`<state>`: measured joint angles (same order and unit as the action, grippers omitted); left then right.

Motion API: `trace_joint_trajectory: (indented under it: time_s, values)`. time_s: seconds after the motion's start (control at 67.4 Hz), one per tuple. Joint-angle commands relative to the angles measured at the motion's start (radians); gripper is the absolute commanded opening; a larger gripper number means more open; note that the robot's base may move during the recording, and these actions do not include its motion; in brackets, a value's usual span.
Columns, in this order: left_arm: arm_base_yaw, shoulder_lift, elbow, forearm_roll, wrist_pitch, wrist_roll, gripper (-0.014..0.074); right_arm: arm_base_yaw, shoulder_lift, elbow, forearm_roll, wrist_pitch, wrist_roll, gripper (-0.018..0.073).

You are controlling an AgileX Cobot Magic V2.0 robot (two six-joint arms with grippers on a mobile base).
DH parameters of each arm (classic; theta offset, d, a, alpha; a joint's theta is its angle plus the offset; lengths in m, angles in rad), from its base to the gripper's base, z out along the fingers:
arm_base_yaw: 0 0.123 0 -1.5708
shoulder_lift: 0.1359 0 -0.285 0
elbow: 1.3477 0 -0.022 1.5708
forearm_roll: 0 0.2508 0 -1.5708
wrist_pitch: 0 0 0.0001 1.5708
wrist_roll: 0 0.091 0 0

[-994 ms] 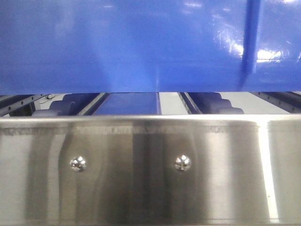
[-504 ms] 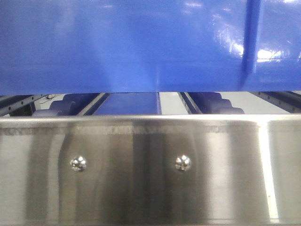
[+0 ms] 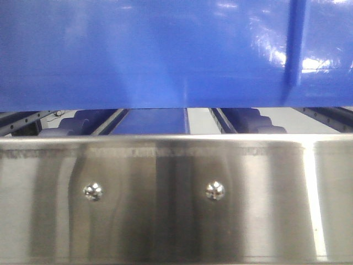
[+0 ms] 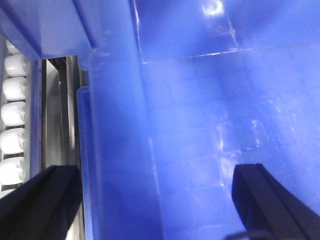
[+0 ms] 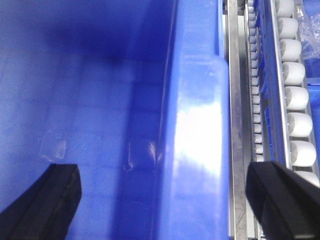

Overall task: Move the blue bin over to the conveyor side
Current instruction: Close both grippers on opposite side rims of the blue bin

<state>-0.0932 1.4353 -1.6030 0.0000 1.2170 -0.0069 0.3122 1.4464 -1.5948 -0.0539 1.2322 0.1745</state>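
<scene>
Brushed steel fills the lower half of the front view: a shiny panel (image 3: pixel 165 226) with two screws (image 3: pixel 92 191) side by side. Directly above it is the blue bin (image 3: pixel 138 49). Its glossy wall spans the whole width, with one raised rib (image 3: pixel 294 44) near the right. Through the narrow gap under its bottom edge I see rails (image 3: pixel 220 118) farther back.

The left gripper (image 4: pixel 155 175) is spread wide and straddles the bin's left rim. One black finger is outside by a steel strip (image 4: pixel 62 110), the other inside over the bin's floor. The right gripper (image 5: pixel 162 170) is just as wide apart across the opposite rim, with one finger in and one out. Neither clamps the wall. White rollers (image 5: pixel 295 97) run in a row just beyond each side.
</scene>
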Motion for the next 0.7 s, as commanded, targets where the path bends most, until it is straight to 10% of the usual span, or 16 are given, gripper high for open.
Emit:
trace_joint_trajectory:
  time_s: [0.0,0.683]
  values:
    - [-0.006,-0.001,-0.008,0.013,-0.01,-0.03,0.0507,-0.003,-0.017,-0.009,-0.015,-0.011,0.007,0.0549]
    - [-0.006,-0.003,-0.008,0.015,-0.015,-0.03,0.0507,-0.003,-0.033,-0.009,-0.015,-0.011,0.007,0.0549]
